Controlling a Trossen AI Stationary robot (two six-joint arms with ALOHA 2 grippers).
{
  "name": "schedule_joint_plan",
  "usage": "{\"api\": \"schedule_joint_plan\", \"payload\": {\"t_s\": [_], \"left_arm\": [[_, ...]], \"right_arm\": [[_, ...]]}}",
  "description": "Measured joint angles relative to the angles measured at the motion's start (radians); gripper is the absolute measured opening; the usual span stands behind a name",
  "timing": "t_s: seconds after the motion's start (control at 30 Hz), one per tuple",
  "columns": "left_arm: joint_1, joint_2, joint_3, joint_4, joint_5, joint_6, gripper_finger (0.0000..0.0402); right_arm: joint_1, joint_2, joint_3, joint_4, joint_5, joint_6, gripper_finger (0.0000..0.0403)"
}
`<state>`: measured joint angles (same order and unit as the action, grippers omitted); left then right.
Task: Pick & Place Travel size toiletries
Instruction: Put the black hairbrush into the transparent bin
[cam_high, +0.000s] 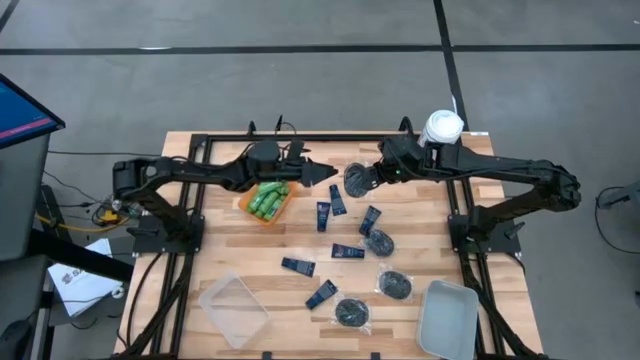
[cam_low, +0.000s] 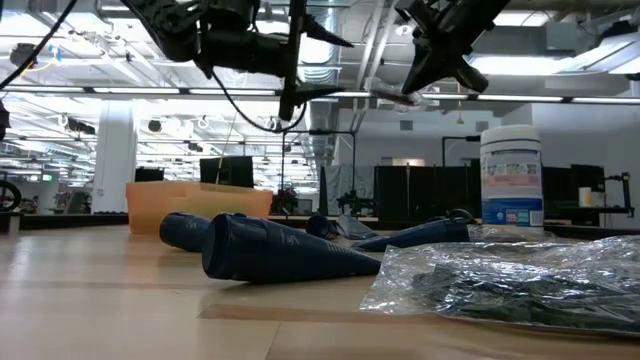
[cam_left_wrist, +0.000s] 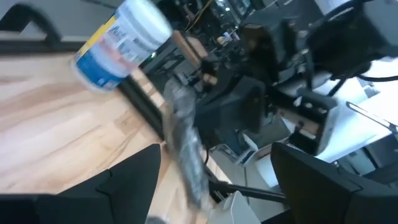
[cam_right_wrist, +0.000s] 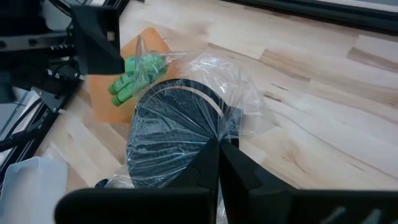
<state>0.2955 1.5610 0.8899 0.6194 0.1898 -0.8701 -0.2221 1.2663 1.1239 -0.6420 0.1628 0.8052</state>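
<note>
the right gripper (cam_high: 366, 176) is over the back middle of the table (cam_high: 420, 262), and its fingers (cam_right_wrist: 214, 163) are clamped on a clear packet (cam_right_wrist: 180, 127) with a black round piece inside; the packet hangs in the air. the left gripper (cam_high: 325, 175) is just beside it, above the orange tray (cam_high: 250, 208) side, with fingers spread and nothing between them. green bottles (cam_high: 268, 198) lie in the orange tray. navy tubes (cam_high: 338, 225) and three more packets (cam_high: 392, 284) are scattered on the wood in front. a white canister (cam_high: 441, 128) stands at the back right.
</note>
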Motion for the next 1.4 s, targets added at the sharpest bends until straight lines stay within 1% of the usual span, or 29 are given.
{"api": "schedule_joint_plan", "payload": {"t_s": [0.27,0.63,0.73,0.87,1.17,1.4], "left_arm": [[-0.001,0.046,0.080,0.000,0.000,0.062,0.0301],[-0.009,0.087,0.081,-0.005,0.003,0.062,0.0301],[-0.003,0.087,0.081,-0.007,0.001,0.062,0.0293],[0.000,0.087,0.081,-0.006,-0.001,0.062,0.0257],[0.000,0.091,0.081,-0.006,-0.027,0.078,0.0141],[0.000,0.091,0.081,-0.005,-0.026,0.080,0.0077]], "right_arm": [[0.027,0.000,0.000,0.004,0.000,0.007,0.0000],[0.027,0.000,0.000,0.044,0.000,0.007,0.0000],[0.027,0.000,0.000,0.053,0.000,0.003,0.0000],[0.031,0.000,0.000,0.054,0.000,-0.001,0.0000],[0.042,0.000,0.000,0.056,-0.004,-0.019,0.0000],[0.046,0.000,0.000,0.056,-0.005,-0.022,0.0000]]}}
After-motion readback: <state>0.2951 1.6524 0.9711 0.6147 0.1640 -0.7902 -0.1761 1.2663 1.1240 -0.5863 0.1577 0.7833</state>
